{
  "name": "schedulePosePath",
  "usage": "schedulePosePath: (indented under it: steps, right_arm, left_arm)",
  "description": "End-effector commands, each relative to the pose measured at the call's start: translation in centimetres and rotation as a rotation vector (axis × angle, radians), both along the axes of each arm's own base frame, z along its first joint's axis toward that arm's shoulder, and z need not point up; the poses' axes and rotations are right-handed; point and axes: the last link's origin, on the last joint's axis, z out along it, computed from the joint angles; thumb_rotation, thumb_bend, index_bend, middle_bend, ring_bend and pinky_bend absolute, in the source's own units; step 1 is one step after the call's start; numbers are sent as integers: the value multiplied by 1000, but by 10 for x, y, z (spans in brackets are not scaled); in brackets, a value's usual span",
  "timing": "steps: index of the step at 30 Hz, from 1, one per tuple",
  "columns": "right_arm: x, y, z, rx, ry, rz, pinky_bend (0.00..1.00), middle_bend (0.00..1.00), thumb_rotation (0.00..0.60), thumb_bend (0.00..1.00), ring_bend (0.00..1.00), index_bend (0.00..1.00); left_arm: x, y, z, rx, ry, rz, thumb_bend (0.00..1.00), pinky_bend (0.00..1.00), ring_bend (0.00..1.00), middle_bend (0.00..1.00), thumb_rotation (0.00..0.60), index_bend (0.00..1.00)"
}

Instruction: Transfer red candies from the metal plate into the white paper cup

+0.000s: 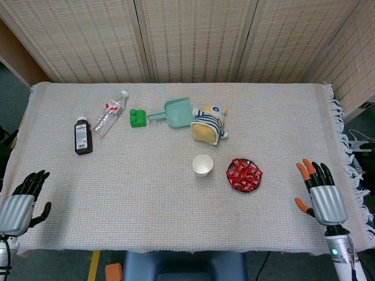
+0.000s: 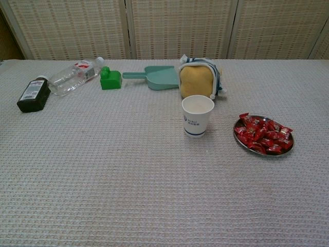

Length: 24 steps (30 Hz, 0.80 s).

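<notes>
**Both hands idle at near edge; candies on plate**

Near edge of the cloth-covered bench (image 1: 176,211): left hand (image 1: 22,202) with black fingers, raised above the left corner, fingers apart, holding nothing. Right hand (image 1: 319,190) with orange-tipped fingers at the right corner, fingers likewise spread, empty. Neither hand shows in the chest view.

Mid-bench: round metal plate (image 2: 237,135) piled with red wrapped candies (image 2: 263,135), right of centre. White paper cup (image 2: 197,115) upright just left of the plate, apart from it.

Further back: yellow plush toy with striped shirt (image 2: 196,79) behind the cup. Teal plastic scoop (image 2: 157,77) beside it, then green toy brick (image 2: 110,80), clear plastic bottle (image 2: 76,75) lying down, dark brown medicine bottle (image 2: 34,94) lying at the far left.
</notes>
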Motion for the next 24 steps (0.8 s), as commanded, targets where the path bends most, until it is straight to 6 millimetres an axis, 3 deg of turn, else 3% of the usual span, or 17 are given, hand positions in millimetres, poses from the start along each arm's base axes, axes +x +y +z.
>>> schedulePosePath:
  steps: [1,7,12,17,24]
  right_arm:
    - [0,0,0,1,0,0,0,0,600,147,0,0]
    - [2,0,1,-15,9,2,0,0,600,147,0,0]
    - [13,-12,-1,14,86,33,0,0,600,146,0,0]
    - [32,-36,-10,78,177,66,0,0,600,147,0,0]
    - [66,-89,-36,221,295,98,9,0,600,147,0,0]
  left_arm:
    - [0,1,-1,-3,1,-2,458,192,0,14,600,0]
    - [0,2,-4,-21,1,0,459,193,0,14,600,0]
    - [0,2,-2,-15,-10,2,459,194,0,14,600,0]
    - [0,0,1,-8,-24,-3,458,194,0,14,600,0]
    - [-1,1,1,-23,-32,0,458,194,0,14,600,0]
